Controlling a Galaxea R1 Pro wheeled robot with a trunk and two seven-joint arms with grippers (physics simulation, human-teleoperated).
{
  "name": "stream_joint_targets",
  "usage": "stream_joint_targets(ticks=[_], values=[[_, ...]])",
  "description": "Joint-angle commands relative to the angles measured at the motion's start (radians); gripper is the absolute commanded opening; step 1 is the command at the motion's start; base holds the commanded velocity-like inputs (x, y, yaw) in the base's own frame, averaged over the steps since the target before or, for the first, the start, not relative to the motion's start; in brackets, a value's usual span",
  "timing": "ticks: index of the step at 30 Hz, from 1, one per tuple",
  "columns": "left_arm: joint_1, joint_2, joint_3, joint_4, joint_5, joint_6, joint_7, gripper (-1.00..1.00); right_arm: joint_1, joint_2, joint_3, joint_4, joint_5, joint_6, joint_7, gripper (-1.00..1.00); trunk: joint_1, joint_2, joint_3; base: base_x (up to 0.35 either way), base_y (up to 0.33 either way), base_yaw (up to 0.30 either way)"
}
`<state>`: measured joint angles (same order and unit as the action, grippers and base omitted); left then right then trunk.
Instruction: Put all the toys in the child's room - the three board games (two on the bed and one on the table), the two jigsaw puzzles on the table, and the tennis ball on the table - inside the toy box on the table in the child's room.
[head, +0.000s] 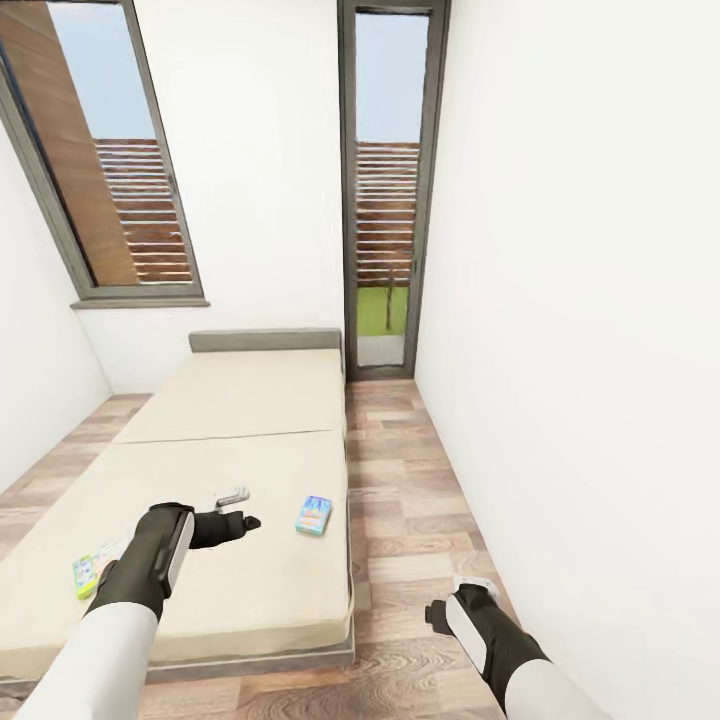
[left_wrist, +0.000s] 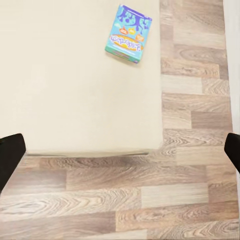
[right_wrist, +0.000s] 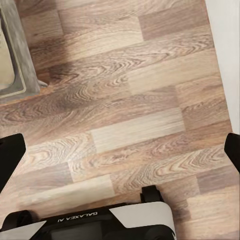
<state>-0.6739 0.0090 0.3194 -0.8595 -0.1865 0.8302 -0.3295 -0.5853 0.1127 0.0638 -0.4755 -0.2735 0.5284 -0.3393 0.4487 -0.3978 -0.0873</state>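
Two board games lie on the bed (head: 240, 400). The smaller blue one (head: 313, 514) rests near the mattress's right edge, and the left wrist view shows its blue lid (left_wrist: 128, 33) on the beige mattress (left_wrist: 65, 85). The green and yellow one (head: 85, 575) lies at the left, partly hidden behind my left forearm. My left gripper (head: 245, 508) hovers open above the mattress, left of the blue game and apart from it; its fingertips (left_wrist: 9, 155) stand wide apart. My right gripper (head: 437, 612) hangs open and empty over the floor beside the bed.
A strip of wood-plank floor (head: 410, 480) runs between the bed and the white right wall (head: 580, 300). A glass door (head: 385, 200) and a window (head: 110, 170) are in the far wall. The right wrist view shows the bed frame's corner (right_wrist: 15, 55) and my base (right_wrist: 100, 220).
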Motion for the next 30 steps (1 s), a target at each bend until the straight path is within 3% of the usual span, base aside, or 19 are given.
stream_joint_targets(ticks=[1, 30], values=[[-0.001, -0.001, 0.003, -0.001, -0.011, 0.003, -0.010, 1.00, -0.001, -0.001, 0.007, -0.002, -0.010, 0.004, -0.009, 1.00, 0.001, -0.002, -0.002, 0.327, 0.000, 0.000], [-0.001, -0.002, 0.005, -0.001, -0.010, 0.003, -0.010, 1.00, 0.001, -0.001, 0.007, -0.002, -0.010, 0.001, -0.009, 1.00, 0.001, -0.002, -0.003, 0.082, -0.022, 0.000]])
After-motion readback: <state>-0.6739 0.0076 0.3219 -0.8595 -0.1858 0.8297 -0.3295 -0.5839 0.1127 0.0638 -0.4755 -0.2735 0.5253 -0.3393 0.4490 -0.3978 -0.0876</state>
